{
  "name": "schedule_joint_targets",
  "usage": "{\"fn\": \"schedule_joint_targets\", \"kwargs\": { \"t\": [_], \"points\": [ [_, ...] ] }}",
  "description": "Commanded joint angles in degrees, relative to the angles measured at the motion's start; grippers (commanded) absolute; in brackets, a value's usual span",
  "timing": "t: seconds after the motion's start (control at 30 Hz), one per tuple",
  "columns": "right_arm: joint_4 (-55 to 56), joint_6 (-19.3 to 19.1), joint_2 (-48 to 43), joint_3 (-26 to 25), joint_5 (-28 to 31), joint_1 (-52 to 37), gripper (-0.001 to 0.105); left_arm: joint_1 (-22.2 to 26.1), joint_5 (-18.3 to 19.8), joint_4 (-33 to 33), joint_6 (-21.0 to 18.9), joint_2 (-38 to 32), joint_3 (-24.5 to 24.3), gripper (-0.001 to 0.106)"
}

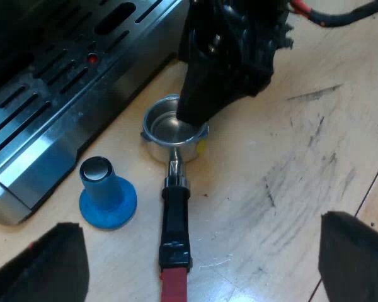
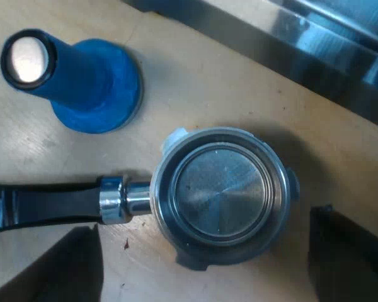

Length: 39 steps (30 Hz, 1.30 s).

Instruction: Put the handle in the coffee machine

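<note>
Left wrist view looks down on the holder (image 1: 174,179), which lies flat on the desk (image 1: 290,163) just beside the coffee machine (image 1: 50,82). Its metal basket (image 1: 166,129) points toward the machine, and the dark handle (image 1: 175,214) runs away from it to a red end (image 1: 173,286). The left pincer (image 1: 198,223) straddles the handle from above, fingers spread wide and pinching nothing. This view also takes in the other arm, its tip down at the basket's rim. A blue tamper (image 1: 107,192) stands upright near the basket, not touching it.

Right wrist view looks straight down into the basket: a bare metal bottom, no grounds, and lugs on the rim. The right pincer (image 2: 205,220) is spread, one finger on each side of the basket; I cannot tell whether either finger touches it.

The holder is probably stiff and weighted toward the basket, and its round polished metal is likely to slip. The dark handle close to the metal collar looks like the safer hold.
</note>
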Motion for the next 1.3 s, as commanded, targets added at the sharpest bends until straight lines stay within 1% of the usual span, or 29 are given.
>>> {"fn": "schedule_joint_targets", "kwargs": {
  "t": [0.03,0.13,0.33,0.5,0.7,1.3],
  "points": [
    [-0.68,-1.63,2.41,-1.14,-1.08,-0.41,0.069,0.07,0.88,-0.84,-0.86,-0.17,-0.35,0.076],
    [-0.98,-2.12,3.99,-1.76,-2.02,-1.01,0.069,0.07,1.79,-0.63,-0.86,-0.17,-0.35,0.076],
    [-1.02,-2.33,7.02,-3.20,-2.25,-3.14,0.069,0.07,1.79,0.50,-0.86,-0.17,-0.35,0.076],
    [-1.88,-2.36,8.36,-3.19,-6.96,-3.59,0.069,0.07,1.79,1.25,-0.86,-0.17,-0.35,0.076],
    [-2.30,-1.61,10.17,-3.23,-7.16,-3.59,0.069,0.07,1.79,1.25,-0.86,-0.17,-0.35,0.076],
    [-2.26,-1.44,10.14,-3.23,-8.10,-3.41,0.069,0.07,1.79,1.25,-0.86,-0.17,-0.35,0.076]
  ]
}}
